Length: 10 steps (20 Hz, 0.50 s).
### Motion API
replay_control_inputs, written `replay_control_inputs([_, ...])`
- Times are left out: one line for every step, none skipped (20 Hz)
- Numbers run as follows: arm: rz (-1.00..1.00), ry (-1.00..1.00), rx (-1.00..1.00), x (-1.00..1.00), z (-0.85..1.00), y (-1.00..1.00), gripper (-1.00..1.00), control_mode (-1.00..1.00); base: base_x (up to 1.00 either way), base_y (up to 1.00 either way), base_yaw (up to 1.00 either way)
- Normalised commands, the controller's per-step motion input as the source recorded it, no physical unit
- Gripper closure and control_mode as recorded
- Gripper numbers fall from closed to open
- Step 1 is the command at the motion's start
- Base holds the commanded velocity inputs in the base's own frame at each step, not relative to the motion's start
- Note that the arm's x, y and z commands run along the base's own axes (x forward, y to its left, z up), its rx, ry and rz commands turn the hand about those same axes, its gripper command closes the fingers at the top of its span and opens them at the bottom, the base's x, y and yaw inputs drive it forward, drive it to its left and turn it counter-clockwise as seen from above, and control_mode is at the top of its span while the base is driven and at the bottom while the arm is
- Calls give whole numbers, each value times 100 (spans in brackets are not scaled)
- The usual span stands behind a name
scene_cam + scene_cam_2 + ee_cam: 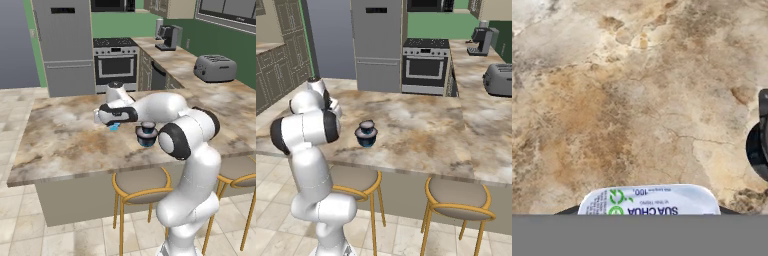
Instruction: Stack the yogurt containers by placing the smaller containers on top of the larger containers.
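1. My claw (114,126) hangs above the counter (60,135), left of the stack as the left base view has it; it pinches the tiny cup (648,200), whose white printed lid sits at the bottom edge of the hand view, with a bit of light blue showing under my hand in the left base view.
2. The stack (366,133) stands near the counter's front edge: the narrower dark tub on the wide tub, both upright, so I judge 1 of 2 placements done; in the hand view its dark rim (758,145) peeks in at the right edge, apart from my cup.
3. To do this step well, I should carry the cup sideways toward the stack while staying high enough to clear its grey top; then centre over that top before lowering; let go only once the cup's base rests flat, as the top tub is narrow and an off-centre set-down could tip the cup off.
4. The cup seems to hang lid up, base down, so its axis runs vertical, in line with the stack's axis; the lid looks rounded-oblong, its longer side running across the hand view; I cannot tell how the fingers meet its sides, as they are hidden.
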Motion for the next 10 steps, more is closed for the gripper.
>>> replay_control_inputs([0, -5, 0, -9, 39, -9, 100, -100, 0, 0, 0])
replay_control_inputs([0, -4, 0, -11, 41, -10, 100, -100, 0, 0, 0])
replay_control_inputs([0, -4, 0, -18, 40, -9, 100, -100, 0, 0, 0])
replay_control_inputs([0, -2, 0, -20, 36, -10, 100, -100, 0, 0, 0])
replay_control_inputs([0, -2, 0, -23, 33, -15, 100, -100, 0, 0, 0])
replay_control_inputs([0, -1, 0, -24, 31, -25, 100, -100, 0, 0, 0])
replay_control_inputs([0, 0, 0, -20, 34, -24, 100, -100, 0, 0, 0])
replay_control_inputs([0, 0, 0, -21, 31, -22, 100, -100, 0, 0, 0])
replay_control_inputs([0, 0, 0, -28, 31, -21, 100, -100, 0, 0, 0])
replay_control_inputs([0, 0, 0, -30, 31, -22, 100, -100, 0, 0, 0])
